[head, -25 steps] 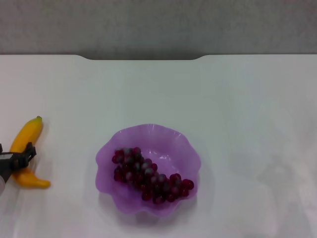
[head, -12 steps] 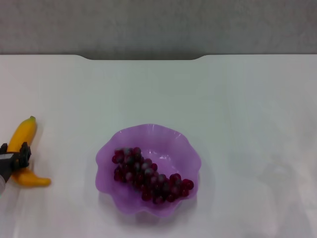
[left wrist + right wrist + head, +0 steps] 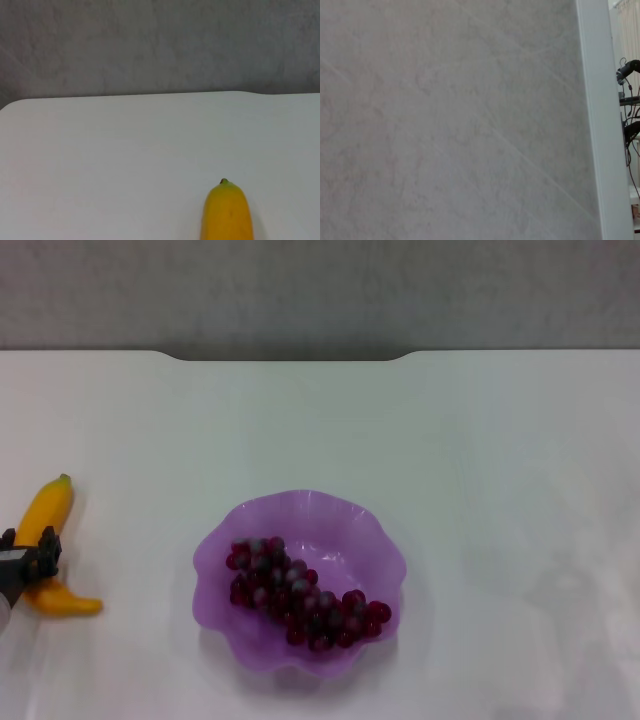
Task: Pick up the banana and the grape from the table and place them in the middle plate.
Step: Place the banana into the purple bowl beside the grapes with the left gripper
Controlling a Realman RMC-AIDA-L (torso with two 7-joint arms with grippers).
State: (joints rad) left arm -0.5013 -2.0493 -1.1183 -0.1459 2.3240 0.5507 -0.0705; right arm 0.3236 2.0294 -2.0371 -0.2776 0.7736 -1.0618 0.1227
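Note:
The banana (image 3: pixel 48 515) lies on the white table (image 3: pixel 470 440) at the far left, its greenish tip pointing away from me. My left gripper (image 3: pixel 28 552) straddles its middle, with a dark finger on each side pressed against it. The left wrist view shows the banana's tip end (image 3: pixel 226 212) on the table. The grape bunch (image 3: pixel 300 595) lies inside the purple scalloped middle plate (image 3: pixel 345 515) at the centre front. My right gripper is out of view; the right wrist view shows mostly a grey wall.
The table's notched far edge (image 3: pixel 290 357) meets a grey wall. A white post and some cables (image 3: pixel 627 100) show in the right wrist view.
The left gripper's fingers drew together onto the banana. The banana swung slightly, its tip shifting left. Nothing has moved in the last half second.

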